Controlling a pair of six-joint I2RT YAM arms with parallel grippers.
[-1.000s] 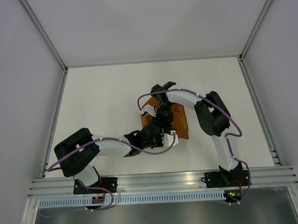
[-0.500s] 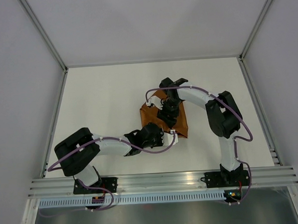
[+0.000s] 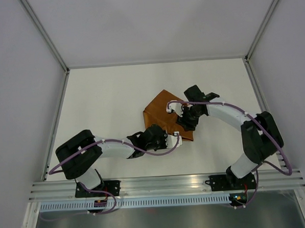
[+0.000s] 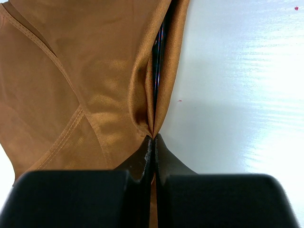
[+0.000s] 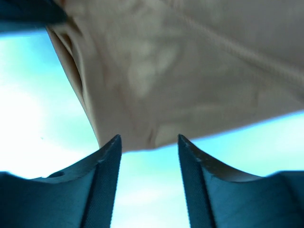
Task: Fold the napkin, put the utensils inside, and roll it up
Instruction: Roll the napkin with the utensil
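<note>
napkin (image 3: 160, 109): rust-brown cloth, folded into an uneven pointed shape, lies flat about mid surface, one corner pointing to the far side
napkin close up (image 4: 95, 85): layers overlap, stitched hem lines run diagonally across the left part, two folded edges meet in a narrow slit on the right
slit content: slim dark thing (image 4: 156, 57) shows between the two folded edges, cannot tell what it is
fork: not made out in any view
left tool (image 4: 153, 142): fingers together, clamped on the napkin where the two folded edges pinch to a point
left tool from above (image 3: 176, 139): at the napkin's near edge, arm reaching in low from the left
right tool (image 5: 149, 142): fingers apart, nothing clamped, napkin edge (image 5: 190, 71) blurred and just at the tips, contact cannot be told
right tool from above (image 3: 186, 119): over the napkin's right edge, arm bent in from the right
tools to each other: near, left one on the near side, right one farther back
surface (image 3: 106, 106): white, bare part just right of the slit in the left wrist view (image 4: 237, 95)
</note>
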